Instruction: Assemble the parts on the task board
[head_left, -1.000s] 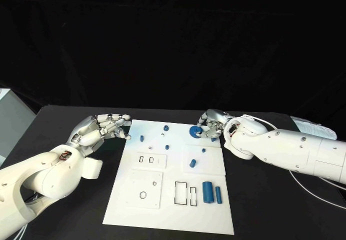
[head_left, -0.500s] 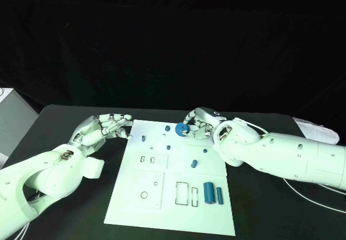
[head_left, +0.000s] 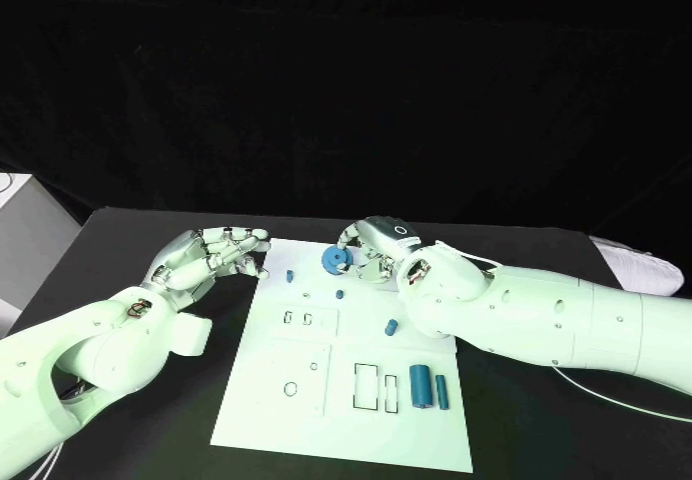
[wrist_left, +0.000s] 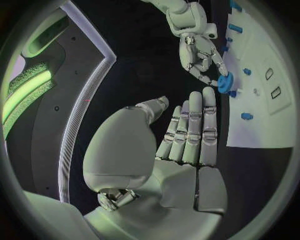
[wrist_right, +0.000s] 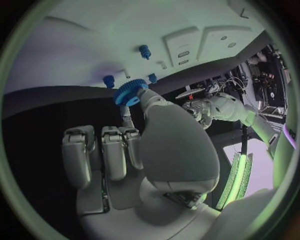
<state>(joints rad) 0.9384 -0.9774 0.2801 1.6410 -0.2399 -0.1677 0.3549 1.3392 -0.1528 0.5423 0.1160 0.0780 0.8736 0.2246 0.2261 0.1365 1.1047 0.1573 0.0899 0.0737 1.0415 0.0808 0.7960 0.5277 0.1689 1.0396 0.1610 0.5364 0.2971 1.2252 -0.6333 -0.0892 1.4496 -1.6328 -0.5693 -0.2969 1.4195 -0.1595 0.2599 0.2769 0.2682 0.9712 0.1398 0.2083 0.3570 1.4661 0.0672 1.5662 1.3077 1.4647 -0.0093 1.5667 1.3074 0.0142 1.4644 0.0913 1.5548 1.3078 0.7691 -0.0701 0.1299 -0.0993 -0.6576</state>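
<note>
1. While the right silver hand (head_left: 378, 247) pinches the small blue toothed gear (head_left: 335, 260) between thumb and fingertip, the gear hangs over the far end of the white flat task board (head_left: 325, 415), near a small blue peg (head_left: 290, 275).
2. I judge that the gear goes onto a peg; keep its face level and its hole centred over the peg before you lower it.
3. Lower it slowly, and release only when it is seated.
4. The left silver hand (head_left: 211, 255) holds nothing, its fingers loosely spread beside the board's edge; keep it clear.
</note>
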